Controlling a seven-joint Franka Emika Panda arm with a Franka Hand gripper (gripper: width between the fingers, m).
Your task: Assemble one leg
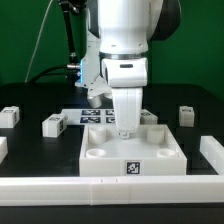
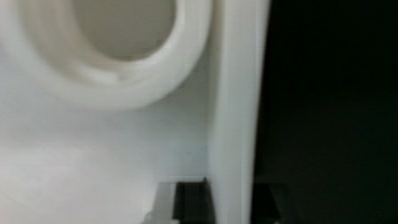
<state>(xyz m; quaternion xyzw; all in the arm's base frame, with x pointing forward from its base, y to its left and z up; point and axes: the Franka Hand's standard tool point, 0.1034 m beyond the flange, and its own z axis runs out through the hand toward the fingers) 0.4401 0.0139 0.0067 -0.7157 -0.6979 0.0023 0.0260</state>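
The large white square tray-like piece [image 1: 105,160] with round corner sockets lies in the front middle of the table, with a marker tag on its front wall. My gripper [image 1: 124,130] reaches down onto its back wall between the two back sockets. In the wrist view a round socket [image 2: 107,50] shows beside a thin white wall [image 2: 235,120], and my gripper [image 2: 231,203] has one dark finger [image 2: 192,205] on each side of that wall, closed on it. Loose legs lie around: one [image 1: 52,124] at the left, one [image 1: 10,116] at the far left, one [image 1: 186,115] at the right.
The marker board [image 1: 92,117] lies flat behind the tray piece, partly hidden by the arm. Another white part [image 1: 212,152] lies at the exterior view's right edge. A long white bar [image 1: 60,186] runs along the front of the table.
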